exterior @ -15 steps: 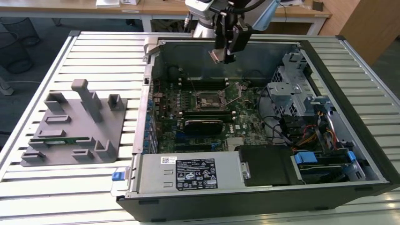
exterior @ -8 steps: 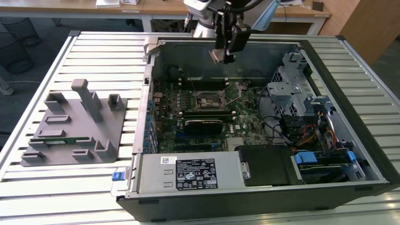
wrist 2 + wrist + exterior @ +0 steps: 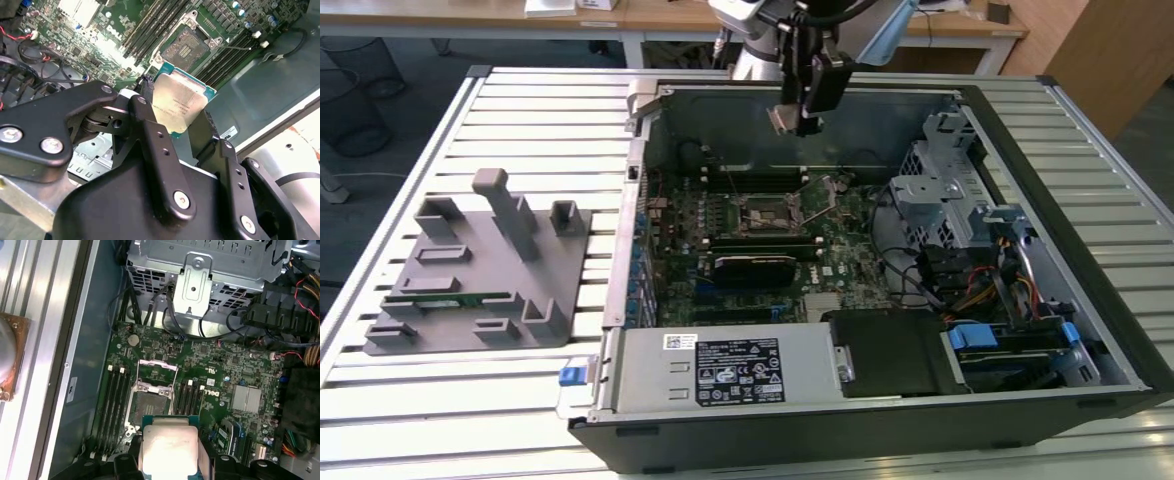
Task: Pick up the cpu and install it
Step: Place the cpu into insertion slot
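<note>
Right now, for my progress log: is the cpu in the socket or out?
Out. In the first wrist view the gripper holds the cpu above the motherboard; the socket lies empty.

The matt black hand point(image 3: 176, 114) pinches the square cpu point(image 3: 181, 101), its silver metal top smooth and dully glossy.

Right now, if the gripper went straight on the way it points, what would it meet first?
Probably the circuit board, at or just beside the open socket. The chip held in the gripper would touch first. Depth is unclear.
</note>
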Robot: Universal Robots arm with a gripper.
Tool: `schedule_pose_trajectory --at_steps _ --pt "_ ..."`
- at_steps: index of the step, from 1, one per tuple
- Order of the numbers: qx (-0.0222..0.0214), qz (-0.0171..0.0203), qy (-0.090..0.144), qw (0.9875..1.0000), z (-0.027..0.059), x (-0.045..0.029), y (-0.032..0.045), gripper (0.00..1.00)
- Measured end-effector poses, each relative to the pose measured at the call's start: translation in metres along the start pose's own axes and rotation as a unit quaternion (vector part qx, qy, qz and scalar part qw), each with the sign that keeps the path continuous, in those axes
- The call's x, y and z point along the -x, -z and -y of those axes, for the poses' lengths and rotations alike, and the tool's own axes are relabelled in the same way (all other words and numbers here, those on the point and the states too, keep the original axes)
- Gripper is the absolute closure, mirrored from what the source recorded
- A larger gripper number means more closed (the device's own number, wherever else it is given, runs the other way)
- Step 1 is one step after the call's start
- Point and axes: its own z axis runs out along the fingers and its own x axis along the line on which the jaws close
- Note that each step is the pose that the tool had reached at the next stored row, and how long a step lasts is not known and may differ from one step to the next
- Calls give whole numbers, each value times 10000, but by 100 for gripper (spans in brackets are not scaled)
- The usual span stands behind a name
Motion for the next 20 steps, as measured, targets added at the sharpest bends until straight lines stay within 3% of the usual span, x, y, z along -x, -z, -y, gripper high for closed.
schedule_pose_trajectory --at_steps 10,20 --pt "3 13 -293 9996 0 0 -1 47" --pt "6 26 -590 9983 0 0 -3 47"
